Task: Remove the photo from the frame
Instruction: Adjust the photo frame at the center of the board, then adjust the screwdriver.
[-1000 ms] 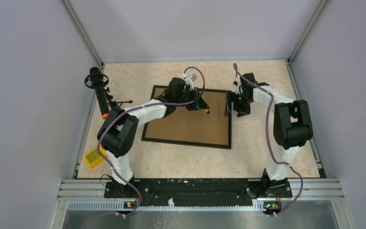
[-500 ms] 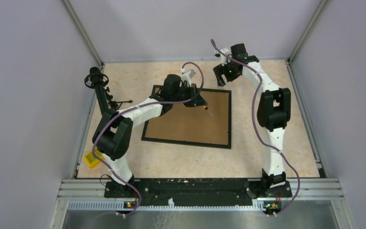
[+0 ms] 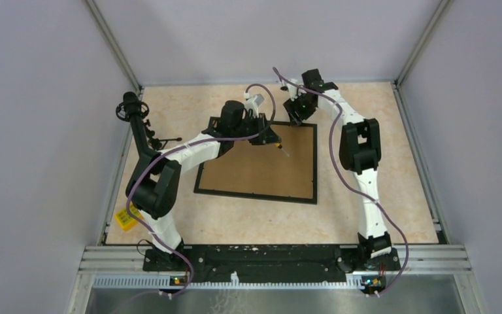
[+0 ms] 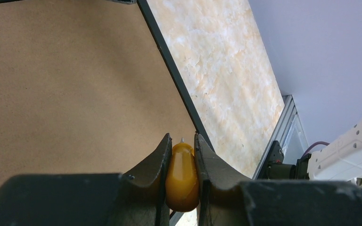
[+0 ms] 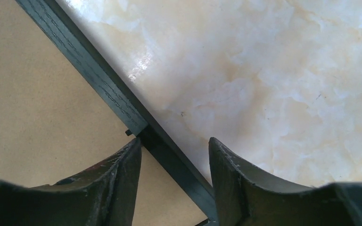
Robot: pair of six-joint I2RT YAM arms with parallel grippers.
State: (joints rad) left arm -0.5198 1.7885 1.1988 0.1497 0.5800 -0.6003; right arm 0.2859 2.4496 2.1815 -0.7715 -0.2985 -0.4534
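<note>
Beige marbled tabletop (image 3: 366, 196), grey walls (image 3: 39, 131), frame (image 3: 255, 171) back-up at centre, left gripper (image 4: 183, 141) pinching yellow tool (image 4: 182, 176), right gripper (image 5: 174, 146) spread astride its border.

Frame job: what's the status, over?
Left gripper shut on yellow tool, over frame. Right gripper open, astride its far edge. Photo hidden, back up. Nothing blocking.
</note>
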